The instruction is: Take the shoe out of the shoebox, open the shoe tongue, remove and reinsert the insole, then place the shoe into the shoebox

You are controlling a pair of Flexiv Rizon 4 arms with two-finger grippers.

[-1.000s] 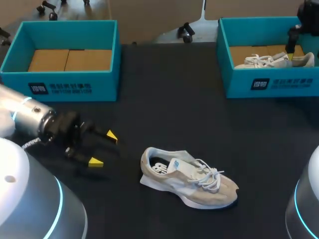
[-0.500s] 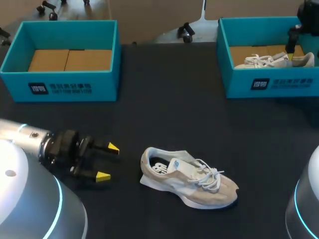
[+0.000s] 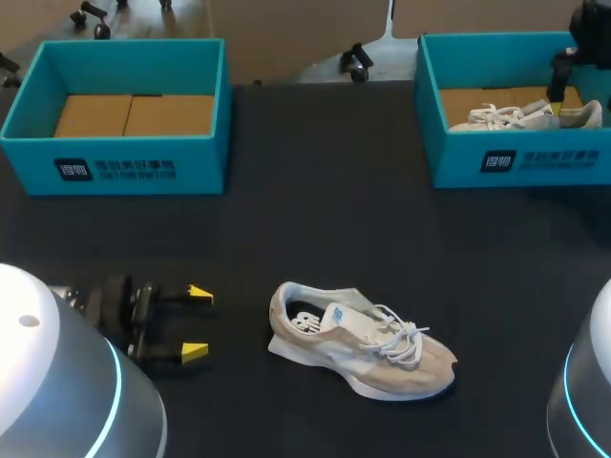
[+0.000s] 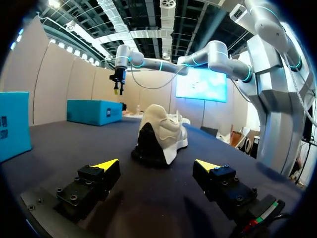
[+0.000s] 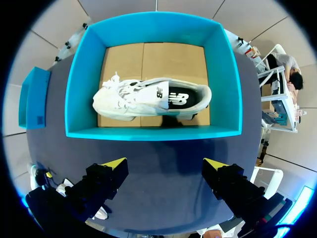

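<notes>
Left jaws: wide open, holding nothing, yellow fingertips [image 3: 200,294] well apart and level with one another just above the black tabletop [image 3: 315,191]. In the head view they sit at about 8 o'clock on the tabletop and point toward 3 o'clock. The left arm [image 3: 57,382] comes in from the near left corner. In the left wrist view the beige shoe [image 4: 161,134] stands straight ahead of the left jaws, at their 12 o'clock. Its heel faces them and it is clear of both fingertips [image 4: 106,164]. In the head view we log the beige shoe [image 3: 358,339] upright on its sole near 6 o'clock. Its heel is toward 10 o'clock and its toe toward 4 o'clock, with the laces loose over the tongue. It touches neither box. Right jaws: also wide open and empty, fingertips [image 5: 113,164] hanging above the near wall of the right shoebox [image 5: 153,133]. A white shoe [image 5: 151,99] stands upright on its sole on that box's brown floor. In the head view the right shoebox [image 3: 554,157] is at 2 o'clock with the white shoe [image 3: 530,116] inside, and the right arm [image 3: 587,38] is above it. The left shoebox [image 3: 196,167] sits at 10 o'clock, showing only its brown floor.
</notes>
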